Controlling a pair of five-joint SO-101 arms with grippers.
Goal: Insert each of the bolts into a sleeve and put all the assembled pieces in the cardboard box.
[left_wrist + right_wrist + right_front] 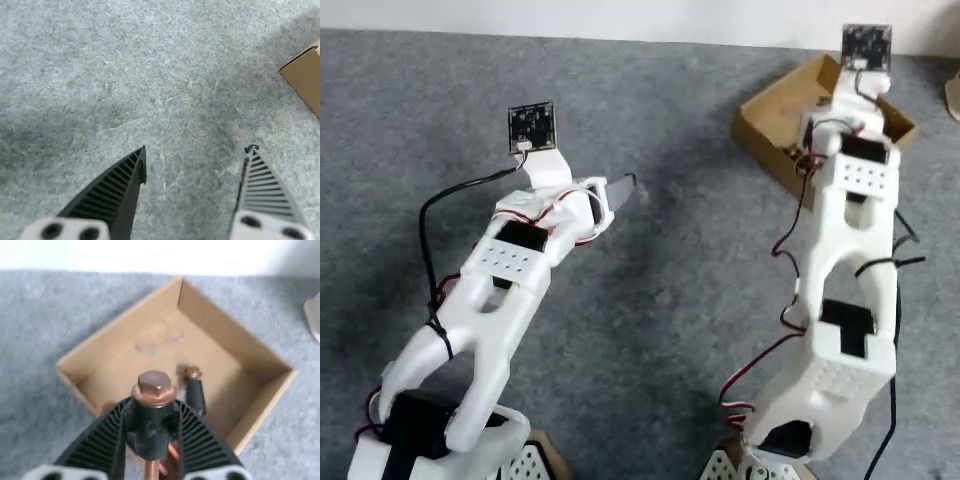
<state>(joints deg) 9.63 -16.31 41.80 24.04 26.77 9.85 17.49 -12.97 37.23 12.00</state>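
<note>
right gripper (152, 407) — clamps a black sleeve (150, 429) with a copper bolt (153, 387) through it, head up; hangs over the cardboard box (227, 342) at the tabletop's (670, 110) far right corner. second sleeved bolt (195, 390): lies flat on the box floor. left gripper (196, 150) — gapes wide, holds nothing, hovers above the bare grey tabletop near its middle.

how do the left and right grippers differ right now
The left gripper is open and empty; the right gripper is shut on a bolt-and-sleeve piece. The left gripper hangs over bare grey table covering; the right gripper is over the cardboard box. Both have black ribbed fingers.
</note>
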